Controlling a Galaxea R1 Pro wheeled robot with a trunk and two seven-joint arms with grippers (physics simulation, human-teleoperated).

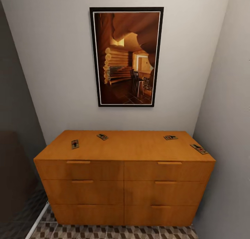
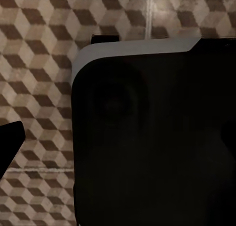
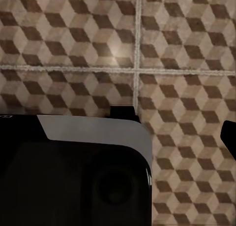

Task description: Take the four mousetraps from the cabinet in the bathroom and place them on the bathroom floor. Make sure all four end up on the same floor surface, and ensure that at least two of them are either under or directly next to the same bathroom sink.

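Observation:
The orange-brown cabinet (image 1: 125,183) stands against the wall straight ahead in the head view. All four mousetraps lie flat on its top: two at the left (image 1: 75,144) (image 1: 102,137) and two at the right (image 1: 170,137) (image 1: 199,148), the last one near the right edge. Cube-patterned bathroom floor (image 1: 114,232) runs along its foot. Both wrist views look down on that floor (image 2: 39,63) (image 3: 187,39). A dark fingertip (image 2: 11,142) of my left gripper sits at the frame's edge, and so does a dark fingertip (image 3: 229,137) of my right gripper. Nothing is held. The sink is out of view.
A dark-framed picture (image 1: 126,57) hangs above the cabinet. A pale wall closes in on the right and a dark panel on the left, forming a narrow nook. A dark bulky shape (image 1: 14,176) and a white strip (image 1: 38,220) lie at the left. My dark base (image 2: 152,137) (image 3: 73,177) covers part of each wrist view.

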